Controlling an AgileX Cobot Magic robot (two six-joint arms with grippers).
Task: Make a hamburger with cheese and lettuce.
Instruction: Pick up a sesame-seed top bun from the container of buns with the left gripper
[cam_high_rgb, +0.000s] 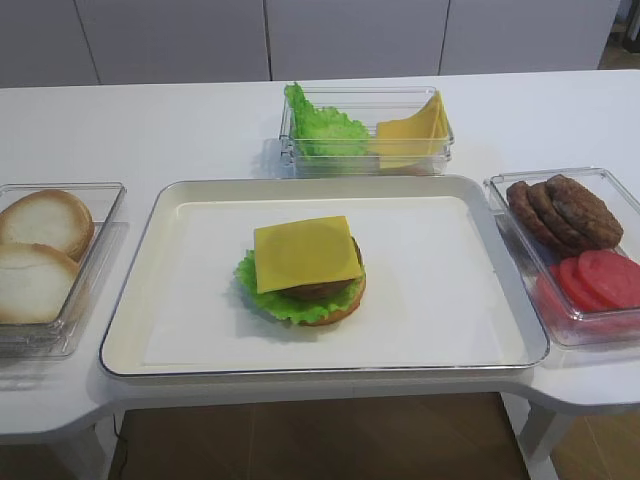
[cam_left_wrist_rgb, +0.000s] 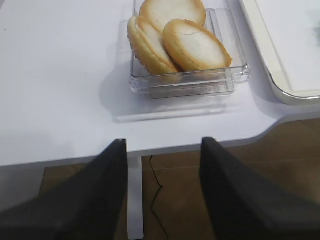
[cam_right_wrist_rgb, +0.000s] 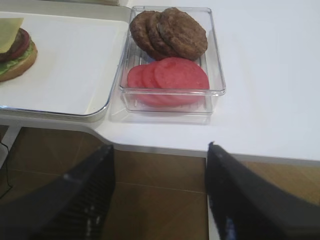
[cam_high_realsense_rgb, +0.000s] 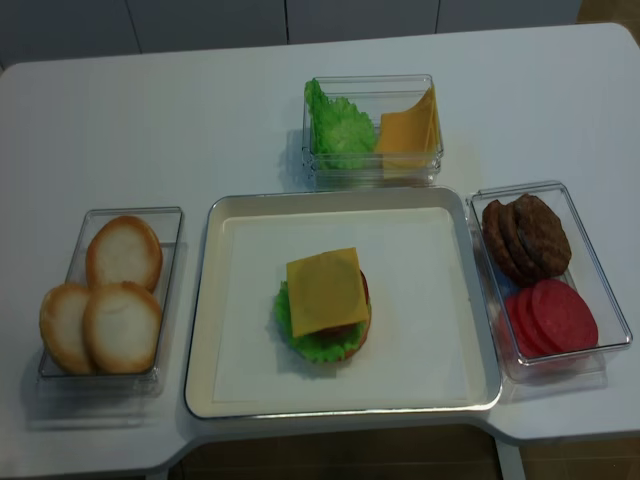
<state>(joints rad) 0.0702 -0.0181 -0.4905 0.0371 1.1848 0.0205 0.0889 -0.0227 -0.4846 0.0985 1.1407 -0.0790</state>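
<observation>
Sitting near the middle of the tray (cam_high_rgb: 130, 300), the hamburger (cam_high_rgb: 303, 272) is a low stack with no top bun: a golden-brown bottom bun, the lettuce (cam_high_rgb: 262, 290) frilling out on its left and front, a dark patty (cam_high_rgb: 322, 290), and the cheese (cam_high_rgb: 305, 252) lying flat on top, its corners overhanging the round layers. In the right wrist view a red slice (cam_right_wrist_rgb: 21, 44) shows just under the patty, above the lettuce. Behind the tray stands a clear box (cam_high_rgb: 365, 98) holding a heap of green leaves (cam_high_rgb: 322, 130) on the left and yellow slices (cam_high_rgb: 412, 130) on the right. Left of the tray, a clear bin (cam_high_realsense_rgb: 160, 215) holds three pale bun halves (cam_high_realsense_rgb: 122, 300), overlapping one another. Right of the tray, another clear bin (cam_high_rgb: 500, 190) holds brown patties (cam_high_rgb: 565, 212) at the back and red tomato slices (cam_high_rgb: 595, 280) at the front. Neither arm shows in the overhead views. The right gripper (cam_right_wrist_rgb: 160, 195) hangs past the table's front edge, below the patty bin, its dark fingers (cam_right_wrist_rgb: 250, 200) spread wide apart and holding nothing. The left gripper (cam_left_wrist_rgb: 162, 190) hangs likewise off the front edge, below the bun bin, its fingers (cam_left_wrist_rgb: 90, 200) parted with only floor and a table leg between them, gripping nothing.
</observation>
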